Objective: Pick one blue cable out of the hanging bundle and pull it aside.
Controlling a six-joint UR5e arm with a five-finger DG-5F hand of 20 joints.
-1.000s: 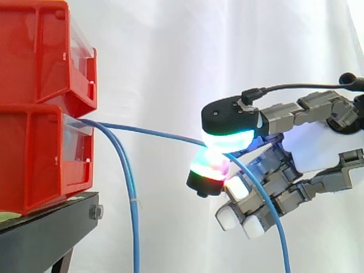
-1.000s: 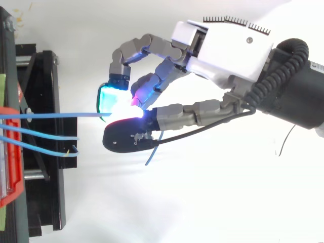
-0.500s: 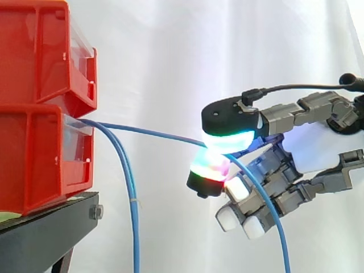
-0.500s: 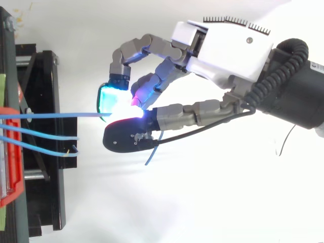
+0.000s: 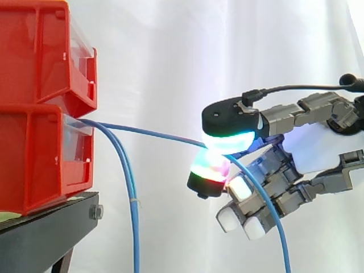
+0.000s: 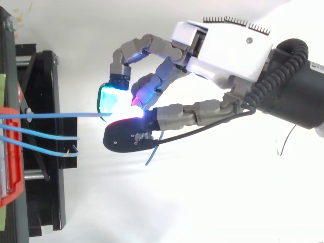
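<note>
Holding unchanged | hand (image 5: 314, 145) pinching one blue cable (image 5: 153, 134) between glowing pads (image 5: 227, 141), centre-right of frame | cable stretched from red bins (image 5: 40, 114) at left, apart from hanging bundle (image 5: 132, 199) | no shift since previous second: pull judged paused or complete.

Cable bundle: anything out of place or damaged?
Nothing looks damaged. One blue cable runs sideways from the lower red bin, pinched in the hand, apart from the hanging cables. That fits the task.
</note>
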